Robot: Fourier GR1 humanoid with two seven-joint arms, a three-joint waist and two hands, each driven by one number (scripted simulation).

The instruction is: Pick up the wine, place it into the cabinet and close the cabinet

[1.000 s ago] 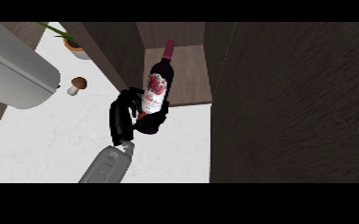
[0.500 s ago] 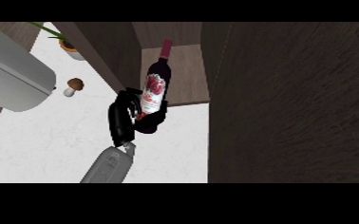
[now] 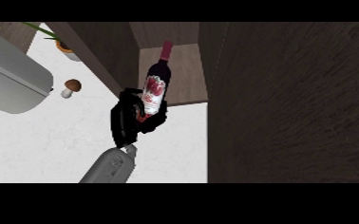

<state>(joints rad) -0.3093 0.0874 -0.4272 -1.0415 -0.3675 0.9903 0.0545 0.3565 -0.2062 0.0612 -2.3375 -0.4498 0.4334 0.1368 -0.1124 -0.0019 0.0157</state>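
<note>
Your left hand [image 3: 129, 118] sits just below the view's centre, toward 7 o'clock. Its fingers are curled round the lower end of the wine bottle [image 3: 157, 83] from the 9 o'clock side, so it has hold of the bottle. The bottle's neck points to about 12 o'clock, and its upper half lies over the light brown floor of the open cabinet [image 3: 186, 76]. You cannot tell whether it rests on that floor. A dark wood panel [image 3: 280, 104] fills the 3 o'clock side. On the white counter [image 3: 56, 137] at 9 o'clock stands a mushroom [image 3: 70, 86], beside a grey rounded appliance [image 3: 21, 85]. A potted plant [image 3: 63, 45] is at 10 o'clock.
</note>
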